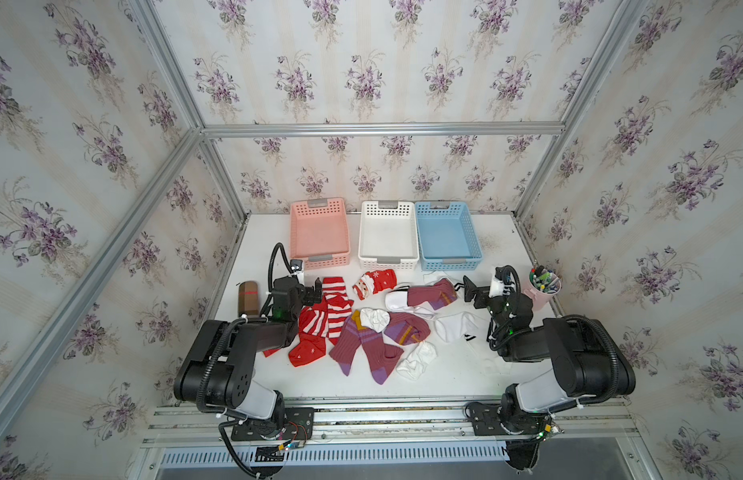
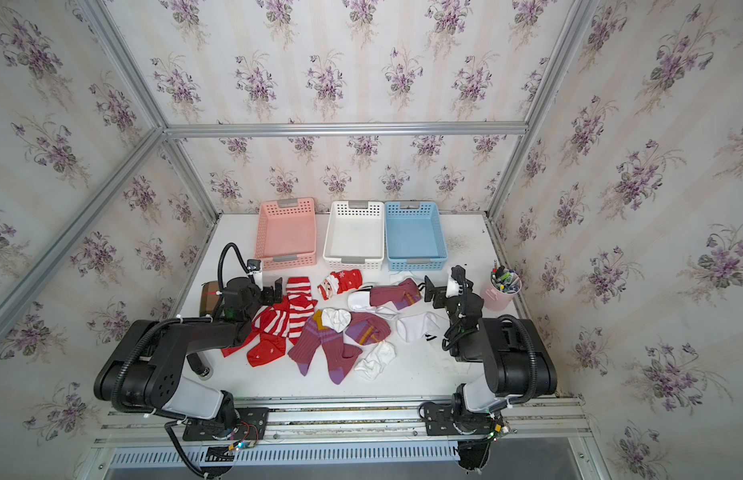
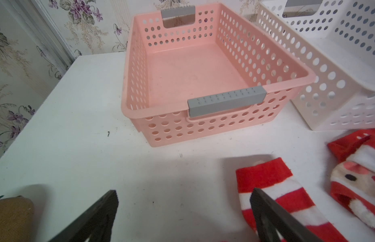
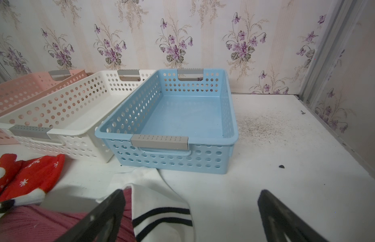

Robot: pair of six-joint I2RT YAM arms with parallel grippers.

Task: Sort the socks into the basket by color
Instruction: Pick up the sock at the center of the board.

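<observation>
on the white bench (image 1: 444, 376), the socks (image 1: 363, 340) are spread in a loose heap between the two arms, all of them outside the baskets. red striped socks (image 1: 335, 305) are laid nearest the left pincer (image 3: 183, 191), whose jaws are spread wide and released, with nothing held; one of its fingers (image 3: 272, 215) is seen over a striped cuff in the left wrist view. a santa-face sock (image 1: 375, 283) is placed just in front of the white basket (image 1: 361, 239). maroon socks (image 1: 361, 353) and white socks (image 1: 455, 326) are mixed toward the right pincer (image 4: 192, 191), likewise released and empty. the pink basket (image 1: 294, 237), white basket and blue basket (image 1: 473, 235) are lined along the far wall. a brown case (image 1: 248, 297) is set by the left arm, a pink cup of pens (image 1: 544, 291) by the right.
</observation>
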